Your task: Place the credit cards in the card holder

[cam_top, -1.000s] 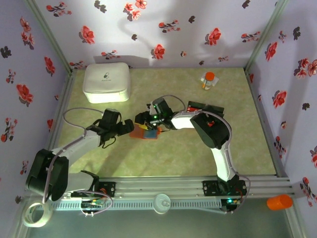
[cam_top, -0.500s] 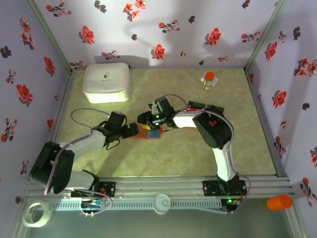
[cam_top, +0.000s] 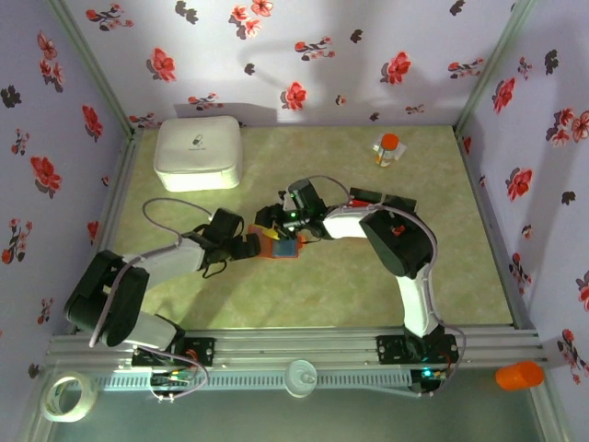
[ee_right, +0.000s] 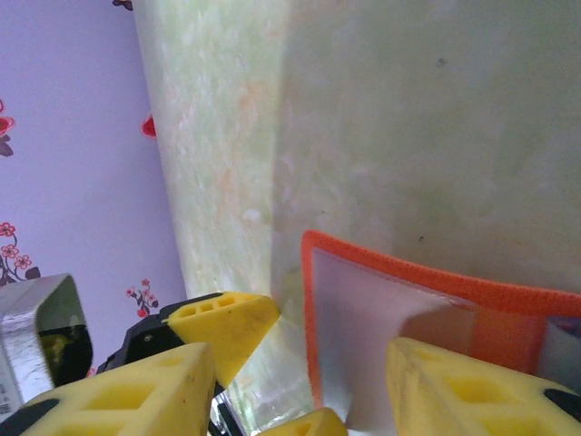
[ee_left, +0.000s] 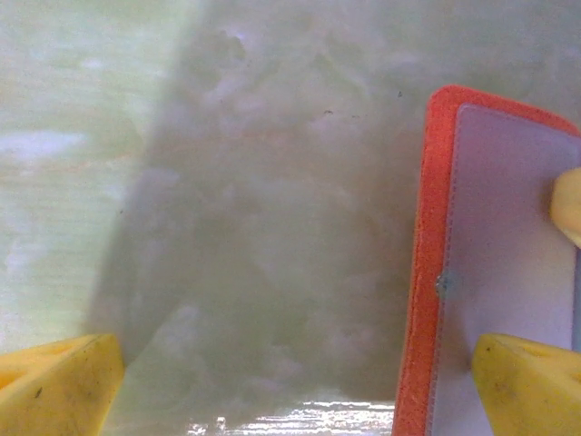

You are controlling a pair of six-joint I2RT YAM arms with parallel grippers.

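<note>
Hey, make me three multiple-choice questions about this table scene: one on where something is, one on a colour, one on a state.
1. Where on the table does the white box sit?
A) back left B) back right C) front centre
2. What colour is the border of the holder?
A) blue B) orange-red C) green
3. How is the left claw?
A) shut on a card B) shut, empty C) wide open

Answers:
1. A, the top view shows it by the back left corner.
2. B, both wrist views show an orange-red rim around a pale lining.
3. C, its yellow fingertips stand far apart.
</note>
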